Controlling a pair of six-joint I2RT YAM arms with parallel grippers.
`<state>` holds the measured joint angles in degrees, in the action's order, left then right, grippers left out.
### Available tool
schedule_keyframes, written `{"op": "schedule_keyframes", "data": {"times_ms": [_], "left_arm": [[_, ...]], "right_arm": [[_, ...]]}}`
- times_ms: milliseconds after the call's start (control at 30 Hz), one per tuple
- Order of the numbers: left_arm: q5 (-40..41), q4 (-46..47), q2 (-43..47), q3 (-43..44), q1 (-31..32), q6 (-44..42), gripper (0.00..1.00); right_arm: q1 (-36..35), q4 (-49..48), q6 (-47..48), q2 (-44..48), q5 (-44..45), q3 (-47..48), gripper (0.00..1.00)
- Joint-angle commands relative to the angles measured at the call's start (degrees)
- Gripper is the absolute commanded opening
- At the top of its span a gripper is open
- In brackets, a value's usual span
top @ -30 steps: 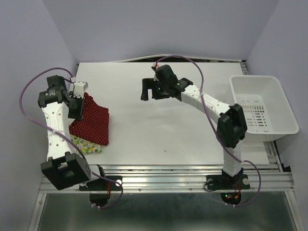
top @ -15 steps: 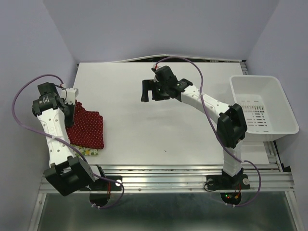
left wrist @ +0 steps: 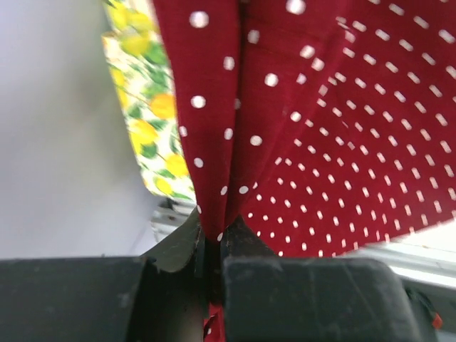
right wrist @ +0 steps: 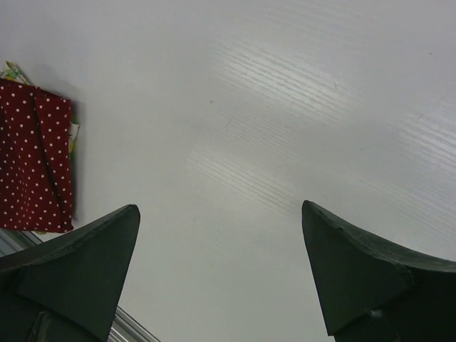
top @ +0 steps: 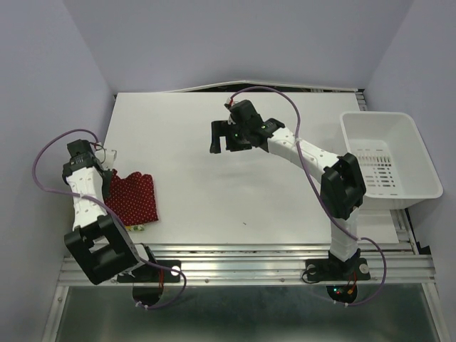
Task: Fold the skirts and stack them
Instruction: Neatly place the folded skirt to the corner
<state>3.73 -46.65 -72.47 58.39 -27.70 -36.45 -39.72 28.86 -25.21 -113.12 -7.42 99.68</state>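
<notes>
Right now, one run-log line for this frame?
left gripper: shut on red skirt | red skirt: on lemon skirt | right gripper: open, empty, above table

Red dotted skirt: matt woven cloth. Lemon-print skirt: cloth, likewise matt. Table: white, smooth, faintly streaked sheen, possibly laminate. Bin: white plastic, slightly glossy.

This is a robotics lab test cell, not a lived-in room. A bare white surface is boxed in on three sides by plain pale lavender walls. Along its near edge runs an aluminium rail frame, to which the left arm and right arm are bolted. Purple cables loop loose along them, and small status lights glow at one base. A white plastic bin sits at the right edge.
</notes>
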Motion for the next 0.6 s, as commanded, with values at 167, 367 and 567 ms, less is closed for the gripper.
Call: {"op": "schedule_keyframes", "data": {"times_ms": [167, 367, 567], "left_arm": [[3.22, 11.58, -5.31, -0.91, -3.05, -3.98, 0.04], [4.18, 13.60, -6.90, -1.79, -3.50, -3.81, 0.05], [6.90, 17.38, -6.37, -4.51, -4.11, -3.81, 0.05]], "right_arm": [[0.26, -2.41, 1.13, 1.15, -0.14, -0.89, 1.00], [0.26, -2.32, 1.30, 0.88, -0.23, -0.71, 1.00], [0.26, -2.49, 1.04, 0.62, -0.40, -0.98, 1.00]]}}
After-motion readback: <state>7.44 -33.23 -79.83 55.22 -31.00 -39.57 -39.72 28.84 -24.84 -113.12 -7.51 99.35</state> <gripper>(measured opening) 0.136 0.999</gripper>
